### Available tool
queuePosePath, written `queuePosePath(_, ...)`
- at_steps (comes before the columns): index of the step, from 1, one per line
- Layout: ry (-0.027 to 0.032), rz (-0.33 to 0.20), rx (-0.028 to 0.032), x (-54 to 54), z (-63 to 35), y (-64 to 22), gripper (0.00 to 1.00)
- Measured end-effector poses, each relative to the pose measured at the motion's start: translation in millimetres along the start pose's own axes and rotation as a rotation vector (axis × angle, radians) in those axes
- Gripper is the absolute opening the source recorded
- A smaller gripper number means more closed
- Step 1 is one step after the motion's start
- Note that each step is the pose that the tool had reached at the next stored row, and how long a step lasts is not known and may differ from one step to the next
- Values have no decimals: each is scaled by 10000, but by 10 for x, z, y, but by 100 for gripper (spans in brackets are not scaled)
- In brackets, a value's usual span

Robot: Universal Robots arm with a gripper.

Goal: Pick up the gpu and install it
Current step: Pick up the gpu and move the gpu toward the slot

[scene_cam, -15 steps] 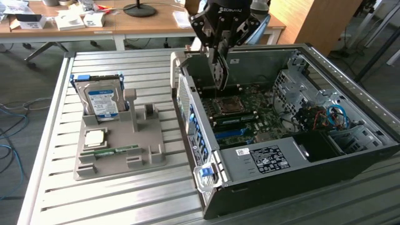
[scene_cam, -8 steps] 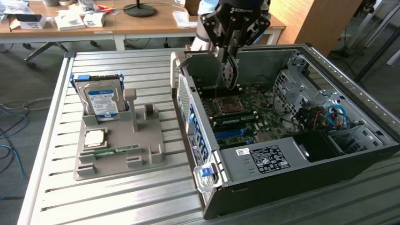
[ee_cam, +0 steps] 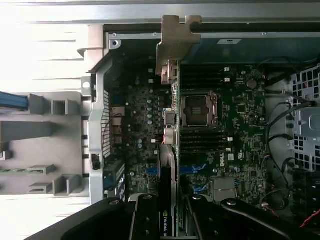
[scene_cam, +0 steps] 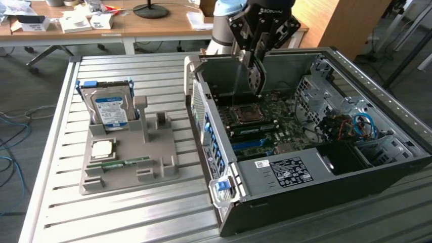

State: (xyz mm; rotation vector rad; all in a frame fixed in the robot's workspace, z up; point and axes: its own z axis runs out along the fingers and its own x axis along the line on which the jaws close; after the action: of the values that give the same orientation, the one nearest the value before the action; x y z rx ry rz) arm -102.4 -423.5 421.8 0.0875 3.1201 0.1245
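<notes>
My gripper (scene_cam: 256, 49) hangs over the open computer case (scene_cam: 284, 172), shut on the gpu (scene_cam: 257, 76). The card hangs on edge, its lower end well above the motherboard (scene_cam: 270, 119) near the CPU socket (scene_cam: 246, 113). In the wrist view the gpu (ee_cam: 168, 165) appears edge-on, running from between my fingers (ee_cam: 145, 215) out to its grey metal bracket (ee_cam: 176, 40) by the case's rear wall. It lies over the motherboard (ee_cam: 240, 130) beside the CPU socket (ee_cam: 198, 110). Its edge touches no slot.
A grey parts holder (scene_cam: 128, 157) stands at the exterior view's left on the slatted metal table (scene_cam: 54, 152). It carries a hard drive with a blue label (scene_cam: 111, 109), a CPU chip (scene_cam: 102, 148) and a green memory stick (scene_cam: 125, 163). Cables (scene_cam: 361, 124) bunch at the case's right side.
</notes>
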Motion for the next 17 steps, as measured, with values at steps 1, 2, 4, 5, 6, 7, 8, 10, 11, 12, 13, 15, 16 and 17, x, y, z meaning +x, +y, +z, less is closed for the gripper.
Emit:
queuePosePath(1, 2, 1, -1, -30, 1, 2, 26)
queuePosePath(2, 4, 1, -1, -61, 2, 3, 26)
queuePosePath(4, 7, -1, -1, -127, 3, 7, 26)
queuePosePath(5, 8, 0, 0, -157, 4, 9, 26)
queuePosePath(6, 10, 1, 0, -186, 4, 10, 26)
queuePosePath(7, 11, 2, 0, -213, 5, 12, 26)
queuePosePath(8, 12, 0, 0, -242, 5, 13, 26)
queuePosePath(10, 15, 1, 0, -304, 6, 17, 26)
queuePosePath(11, 16, 2, 1, -334, 7, 19, 26)
queuePosePath(12, 17, 3, 0, -366, 8, 20, 26)
queuePosePath(13, 18, 1, 0, -399, 9, 22, 26)
queuePosePath(15, 20, 2, 1, -461, 10, 25, 26)
queuePosePath(16, 21, 2, 1, -493, 10, 27, 26)
queuePosePath(17, 22, 2, 1, -521, 11, 29, 26)
